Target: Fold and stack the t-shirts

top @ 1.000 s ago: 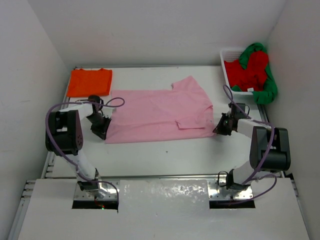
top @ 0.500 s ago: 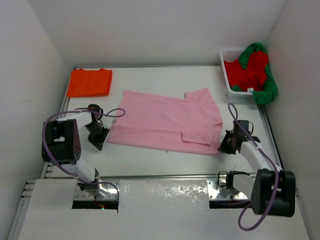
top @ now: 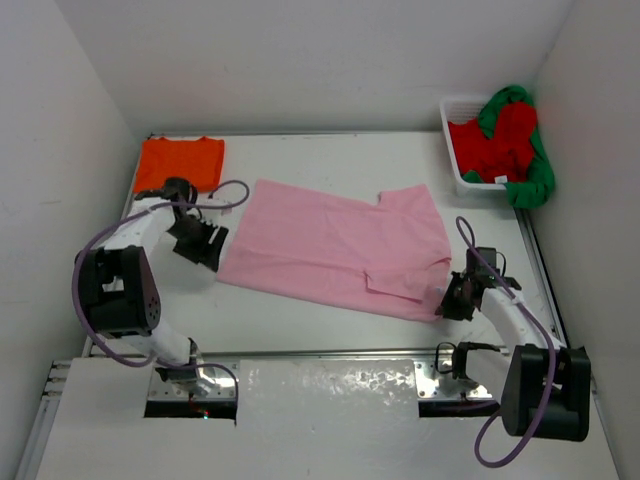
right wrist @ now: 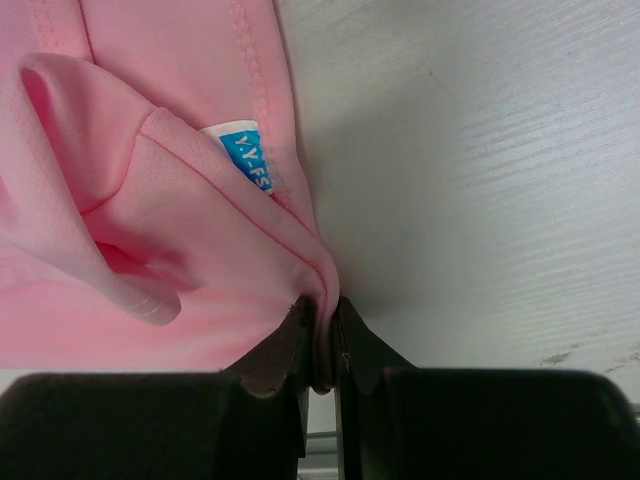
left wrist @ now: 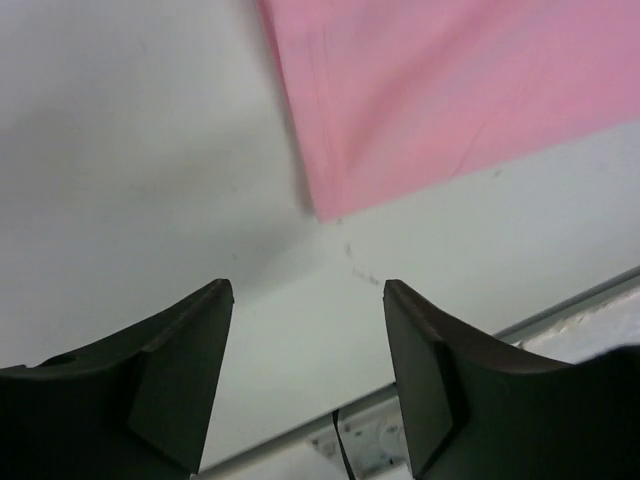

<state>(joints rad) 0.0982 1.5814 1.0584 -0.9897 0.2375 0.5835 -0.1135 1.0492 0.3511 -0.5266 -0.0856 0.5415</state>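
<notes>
Nearest the bases, the right gripper [right wrist: 322, 352] is clamped on the shoulder of the plain pink cloth t-shirt [top: 335, 245], a pinch that only its wrist view resolves. The left gripper [left wrist: 306, 300] hangs empty, jaws apart, just short of the shirt's opposite corner. Spreading it flat seems the step in hand, so next the left must take that corner. Only the overhead view shows the folded orange t-shirt [top: 180, 164] beyond, and the red t-shirt [top: 495, 135] and green t-shirt [top: 537, 180] in the white plastic mesh basket [top: 451, 140].

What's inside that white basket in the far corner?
A red t-shirt fills the white basket, with a green t-shirt draped around it and spilling over the rim. The basket's bottom, and anything beneath the shirts, is covered.
</notes>
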